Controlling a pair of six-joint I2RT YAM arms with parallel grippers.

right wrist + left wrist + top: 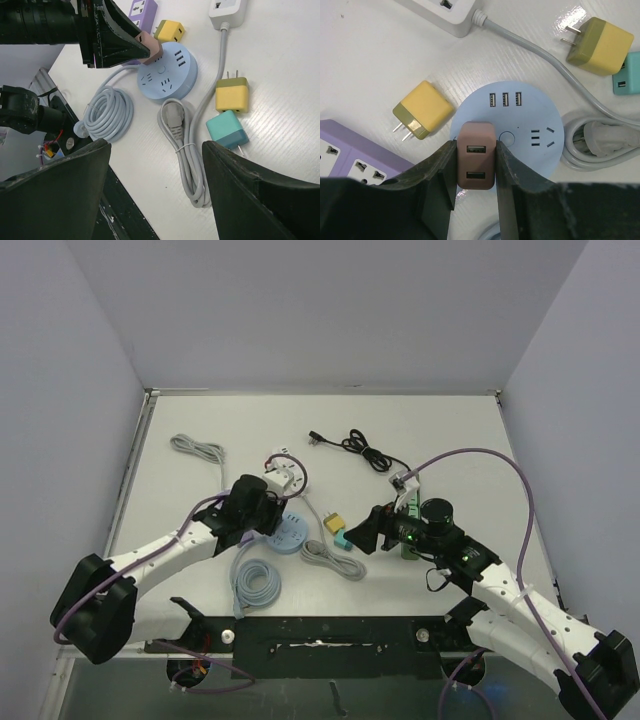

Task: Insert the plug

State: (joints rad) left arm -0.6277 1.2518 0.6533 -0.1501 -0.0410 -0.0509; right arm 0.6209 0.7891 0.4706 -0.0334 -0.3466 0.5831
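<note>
The left hand (476, 150) is closed on the pink plug (476, 162), with one finger pressed flat against each side. The plug's two USB ports face the wrist camera. It sits at the lower left edge of the round blue power strip (520, 125), low in the centre of the left wrist view. Its body hides its pins, so I cannot tell whether they are in a socket.

The right hand (156, 150) stands open and holds nothing, its two fingers spread wide at the lower corners of the right wrist view. It hangs above the counter (450, 420), right of centre in the top view.

Between those fingers lies a bundled grey cord (180, 145) with its plug end on top. A teal adapter (226, 129) sits to its right, and a yellow adapter (232, 95) is just above the teal one, pins pointing up the frame.

A second yellow adapter (423, 110) lies just left of the blue strip. Its pins point toward the purple power strip (350, 160) at the left edge of the left wrist view. A white power strip (445, 12) shows at the top of that view.

A pale blue coiled cord (107, 112) rests lower left of the blue strip. A black cable (355, 447) lies in the upper centre of the top view, and a grey cable (195, 448) lies at its upper left.
</note>
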